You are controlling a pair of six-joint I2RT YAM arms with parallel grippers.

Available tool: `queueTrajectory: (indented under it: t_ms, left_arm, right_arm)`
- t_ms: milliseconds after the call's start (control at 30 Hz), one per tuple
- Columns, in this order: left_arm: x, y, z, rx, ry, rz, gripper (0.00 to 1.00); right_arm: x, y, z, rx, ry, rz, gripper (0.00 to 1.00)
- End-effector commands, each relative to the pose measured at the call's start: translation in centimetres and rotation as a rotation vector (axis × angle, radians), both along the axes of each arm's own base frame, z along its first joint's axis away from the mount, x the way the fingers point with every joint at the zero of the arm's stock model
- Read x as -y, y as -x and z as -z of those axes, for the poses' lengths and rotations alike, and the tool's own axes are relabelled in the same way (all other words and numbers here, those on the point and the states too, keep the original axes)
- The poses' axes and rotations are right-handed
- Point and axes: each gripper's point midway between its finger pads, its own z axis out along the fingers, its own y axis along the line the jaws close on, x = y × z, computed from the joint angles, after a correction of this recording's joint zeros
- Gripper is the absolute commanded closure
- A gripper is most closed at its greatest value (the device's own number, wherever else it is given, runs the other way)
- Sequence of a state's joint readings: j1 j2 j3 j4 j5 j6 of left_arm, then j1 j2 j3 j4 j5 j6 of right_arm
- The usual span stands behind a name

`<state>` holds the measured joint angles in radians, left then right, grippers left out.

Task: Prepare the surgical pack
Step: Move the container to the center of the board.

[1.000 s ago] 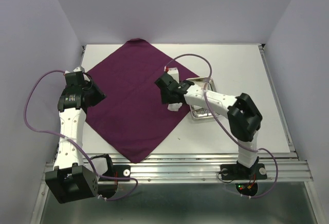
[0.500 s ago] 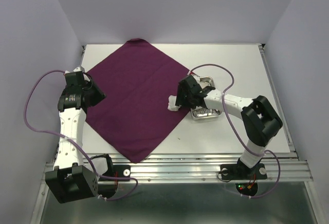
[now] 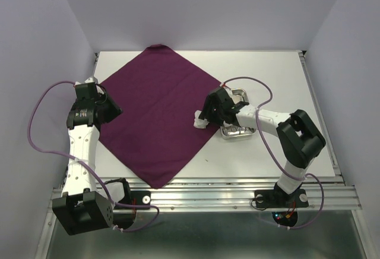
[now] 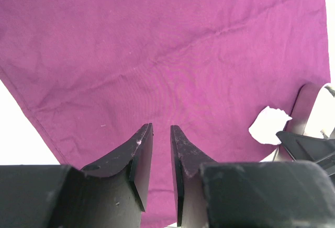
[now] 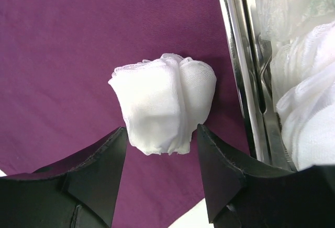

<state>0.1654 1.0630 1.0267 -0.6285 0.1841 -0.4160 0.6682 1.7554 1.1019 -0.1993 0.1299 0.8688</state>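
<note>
Tabletop [image 3: 279,75] is draped with cloth [image 3: 154,110]; gauze [image 5: 165,100] at its right corner is straddled by parted right gripper [image 5: 162,129]; left gripper [image 4: 160,127] is held slightly parted.

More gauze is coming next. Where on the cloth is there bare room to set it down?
The middle of the cloth is bare, between the left gripper and the gauze pad. Its right corner is crowded: pad, right gripper and tray close together.

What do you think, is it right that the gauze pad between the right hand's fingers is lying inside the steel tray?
No. The gauze pad between the right hand's fingers is lying on the purple cloth, beside the steel tray, not inside it. The right wrist view shows it.
</note>
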Motion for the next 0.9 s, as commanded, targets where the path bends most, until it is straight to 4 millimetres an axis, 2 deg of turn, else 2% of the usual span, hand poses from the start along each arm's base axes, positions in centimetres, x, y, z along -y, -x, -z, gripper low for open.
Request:
queueTrajectory:
  t_ms: [0, 300, 600, 867]
  left_arm:
    - [0.1, 0.1, -0.6, 0.032, -0.013, 0.022, 0.69]
    - [0.2, 0.0, -0.5, 0.029, -0.013, 0.025, 0.69]
    - [0.3, -0.1, -0.3, 0.030, -0.005, 0.026, 0.69]
    - [0.5, -0.2, -0.3, 0.031, 0.001, 0.033, 0.70]
  right_arm:
    - [-0.6, -0.6, -0.1, 0.016, -0.050, 0.018, 0.39]
    - [-0.7, -0.6, -0.2, 0.013, -0.059, 0.030, 0.39]
    - [1.7, -0.9, 0.2, 0.022, 0.050, 0.096, 0.39]
    - [2.4, -0.9, 0.3, 0.037, 0.135, 0.119, 0.38]
